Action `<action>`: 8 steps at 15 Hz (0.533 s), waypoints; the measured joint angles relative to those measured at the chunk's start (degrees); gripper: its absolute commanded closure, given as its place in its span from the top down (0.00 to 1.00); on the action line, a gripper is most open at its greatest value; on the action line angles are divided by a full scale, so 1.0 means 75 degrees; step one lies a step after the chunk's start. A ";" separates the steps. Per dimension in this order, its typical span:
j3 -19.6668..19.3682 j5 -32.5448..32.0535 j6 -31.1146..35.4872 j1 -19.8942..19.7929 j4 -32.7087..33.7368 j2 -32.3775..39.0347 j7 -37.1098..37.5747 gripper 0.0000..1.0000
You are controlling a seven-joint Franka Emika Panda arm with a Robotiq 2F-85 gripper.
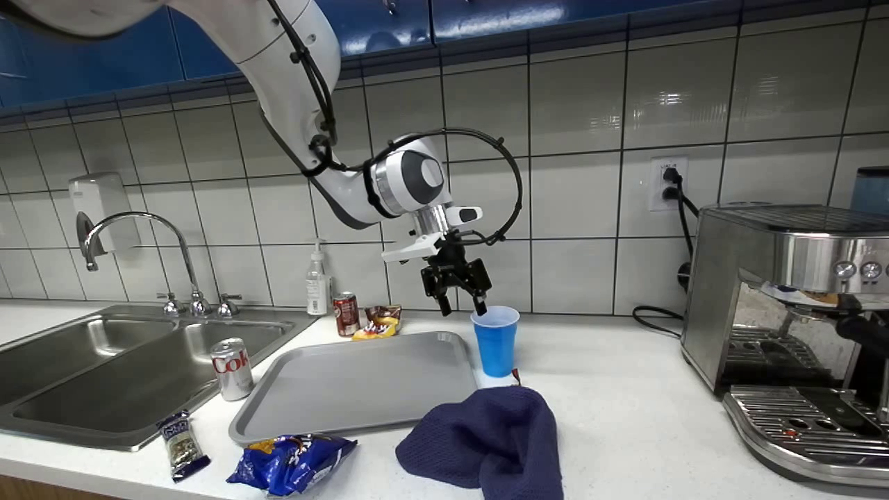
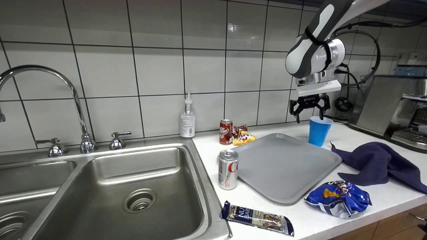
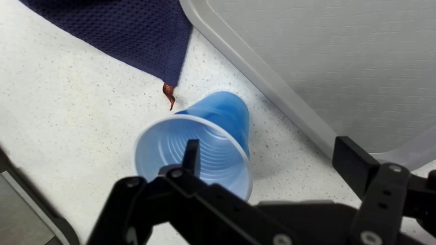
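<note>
Along a white speckled countertop (image 1: pixel 611 403) backed by a pale tiled wall (image 1: pixel 569 201), from left to right in an exterior view: a double-basin stainless-steel sink (image 1: pixel 132 389) with a curved chrome faucet (image 1: pixel 199 304) and, beside its front edge, a narrow snack bar in a dark-blue-and-clear wrapper (image 1: pixel 183 444). Then, upright between the sink and a flat grey rectangular tray with rounded corners (image 1: pixel 354 385), a silver metal Coke can (image 1: pixel 233 368). In front of the tray, a crumpled blue snack bag (image 1: pixel 288 464). Toward the wall, a clear plastic pump bottle (image 1: pixel 317 285), a dark-red metal soda can (image 1: pixel 346 314) and yellow and brown snack packets (image 1: pixel 378 326).

Farther right, at the end of a white robot arm (image 1: pixel 278 83), a black two-fingered gripper (image 1: pixel 463 306), spread wide and gripping nothing. Just below, standing upright beside the tray's right edge and apart from it, a tapered blue plastic cup (image 1: pixel 495 347), pale inside; in the wrist view, one fingertip (image 3: pixel 192 151) over its open mouth, with contact at the rim impossible to tell. In front of the cup, a rumpled navy-blue textured cloth (image 1: pixel 493 444). At far right, well apart, a boxy stainless-steel espresso machine (image 1: pixel 715 305).
</note>
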 measured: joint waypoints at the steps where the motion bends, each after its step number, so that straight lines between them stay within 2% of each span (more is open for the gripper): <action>1: 0.0000 0.0012 0.0002 -0.0008 0.0015 0.0011 0.0000 1.00; 8: 0.0045 0.0439 0.0015 -0.0186 0.0398 0.0311 -0.0113 1.00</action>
